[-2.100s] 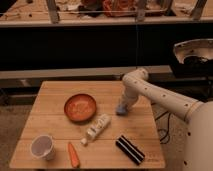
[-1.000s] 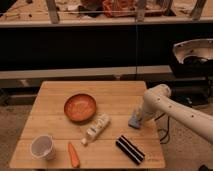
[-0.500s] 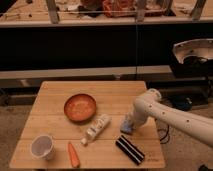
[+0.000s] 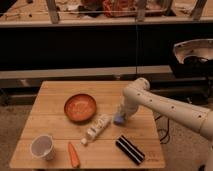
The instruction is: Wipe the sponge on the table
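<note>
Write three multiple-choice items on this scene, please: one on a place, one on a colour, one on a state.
1. Where is the gripper? A) raised high in the air B) down at the light-blue sponge, right of the bowl C) inside the bowl
2. What colour is the bowl? A) orange B) green C) white
3. How is the white bottle? A) upright B) lying on its side C) inside the bowl
Answers: 1 B, the arm's tip meets the sponge on the table; 2 A, its inside is orange; 3 B, it lies flat on the planks.
</note>
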Available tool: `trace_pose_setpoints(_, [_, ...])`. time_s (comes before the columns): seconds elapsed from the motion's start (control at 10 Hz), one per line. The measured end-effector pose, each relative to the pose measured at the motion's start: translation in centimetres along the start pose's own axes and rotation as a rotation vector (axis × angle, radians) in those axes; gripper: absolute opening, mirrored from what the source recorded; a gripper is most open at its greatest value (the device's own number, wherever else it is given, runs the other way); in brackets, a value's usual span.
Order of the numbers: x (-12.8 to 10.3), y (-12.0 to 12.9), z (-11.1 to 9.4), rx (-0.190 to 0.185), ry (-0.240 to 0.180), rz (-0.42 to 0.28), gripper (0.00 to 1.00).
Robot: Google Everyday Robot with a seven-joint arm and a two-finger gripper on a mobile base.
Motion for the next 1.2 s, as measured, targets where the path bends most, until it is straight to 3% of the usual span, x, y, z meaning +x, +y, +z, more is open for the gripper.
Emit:
trace_pose_setpoints(0.2, [2.8, -0.1, 0.4, 0.001, -0.002, 0.024, 0.03])
trace_pose_setpoints(0.4, [5.9, 1.3, 0.6, 0.000, 0.001, 0.067, 0.03])
trace_pose_setpoints(0.7, [8.5, 5.8, 0.7, 0.001, 0.004, 0.152, 0.03])
trace_pose_setpoints(0.9, [7.9, 8.6, 0.7, 0.006, 0.008, 0.195, 0.03])
trace_pose_setpoints(1.2, [4.3, 12.3, 0.5, 0.019, 0.013, 0.216, 0.03])
